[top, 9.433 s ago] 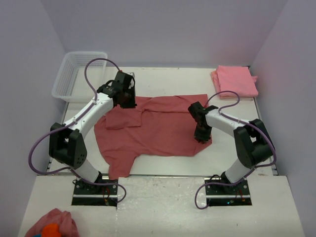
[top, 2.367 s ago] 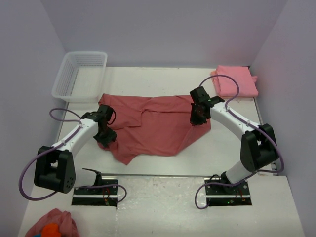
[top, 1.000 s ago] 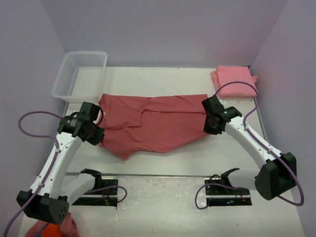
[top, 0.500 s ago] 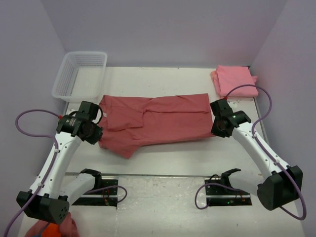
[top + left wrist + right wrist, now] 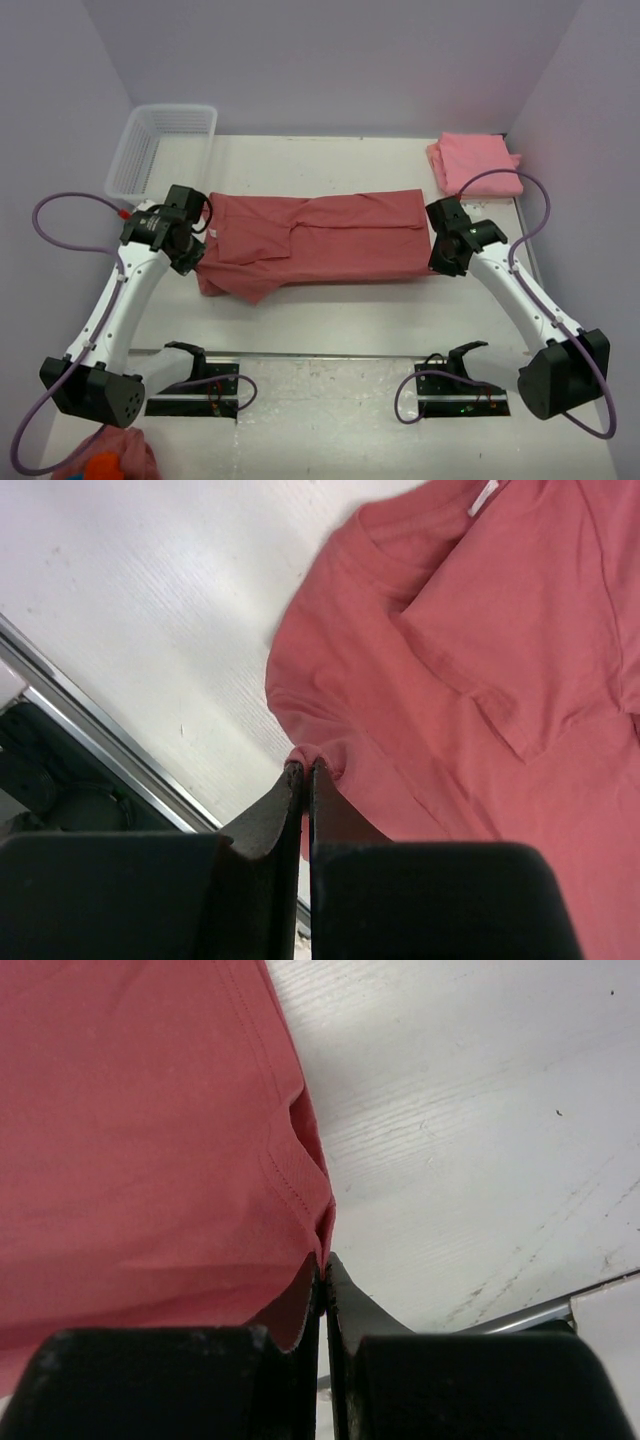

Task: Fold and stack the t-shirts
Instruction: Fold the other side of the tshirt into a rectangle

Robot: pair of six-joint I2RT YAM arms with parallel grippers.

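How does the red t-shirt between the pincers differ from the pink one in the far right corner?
The red t-shirt is darker; the pink t-shirt is lighter salmon. The red one lies stretched in a long band; the pink one is a compact folded square. The left pincer and right pincer pinch the red one's ends; the pink one lies untouched. Both are plain.

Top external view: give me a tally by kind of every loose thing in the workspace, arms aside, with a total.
Dusty rose-red cotton t-shirt, spread out: 1
Salmon-pink folded t-shirt pile: 1
White plastic mesh basket: 1
Pink cloth lump with orange patch: 1
Total: 4
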